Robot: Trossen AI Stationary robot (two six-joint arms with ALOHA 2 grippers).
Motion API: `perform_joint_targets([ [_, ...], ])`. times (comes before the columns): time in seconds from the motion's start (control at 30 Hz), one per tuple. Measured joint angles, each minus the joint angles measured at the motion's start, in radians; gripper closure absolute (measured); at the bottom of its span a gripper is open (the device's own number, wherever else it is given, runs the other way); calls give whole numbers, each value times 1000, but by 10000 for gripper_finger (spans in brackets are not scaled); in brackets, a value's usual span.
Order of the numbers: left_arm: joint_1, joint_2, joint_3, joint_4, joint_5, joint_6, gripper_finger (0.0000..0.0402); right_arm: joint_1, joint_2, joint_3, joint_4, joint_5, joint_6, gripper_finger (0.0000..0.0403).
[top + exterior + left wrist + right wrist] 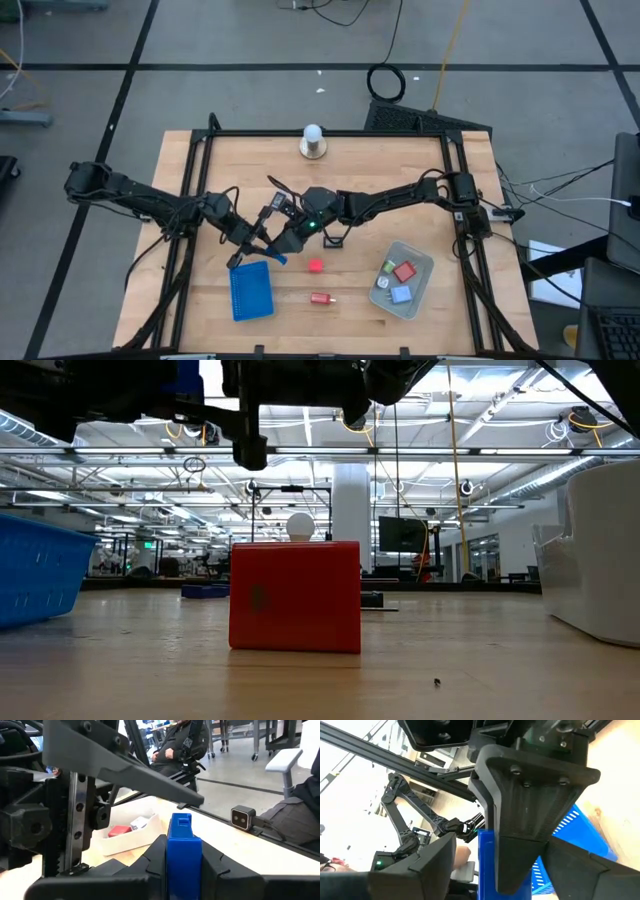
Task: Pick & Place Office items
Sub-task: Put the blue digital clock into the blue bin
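Note:
A blue block sits between my left gripper's fingers, above the table near the blue tray's far corner. In the high view it shows as a small blue piece. My right gripper faces the left one at the table's middle. It is open, its fingers standing on either side of the block and of the left gripper's finger. A red block lies on the table. A red piece with a silvery end lies nearer. Several pieces lie in the clear bin. My left gripper pinches the blue block between its two fingers, by the block's lower half. The notched top sticks out beyond the fingertips. The block is lifted clear of the table.
A white ball on a metal base stands near the far edge. A small black frame lies under the right arm. The low view has the red block close in front, the tray on one side and the bin on the other. A person sits beyond the table.

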Motion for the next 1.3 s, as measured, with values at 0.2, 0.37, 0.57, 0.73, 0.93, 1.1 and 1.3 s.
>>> perform_joint_targets([
  [0.2, 0, -22, 0, -37, 6, 1, 348, -16, 0, 0, 4, -22, -21, 115],
  [0.37, -2, -104, -3, -168, 29, -23, 345, -52, -13, 3, 21, -77, -41, 120],
  [0.57, -22, -233, -3, -303, 59, -39, 347, -104, -46, -25, 14, -83, -76, 121],
  [0.73, -53, -299, -3, -431, 58, -60, 348, -149, -97, -84, 21, -77, -88, 122],
  [0.93, -80, -306, -3, -513, 33, -153, 337, -179, -167, -201, 11, -14, -113, 122],
  [1.1, -103, -303, -3, -619, -50, -216, 342, -185, -258, -320, 45, 47, -130, 122],
  [1.3, -131, -303, -3, -709, -71, -323, 348, -181, -378, -480, 34, 152, -156, 122],
])
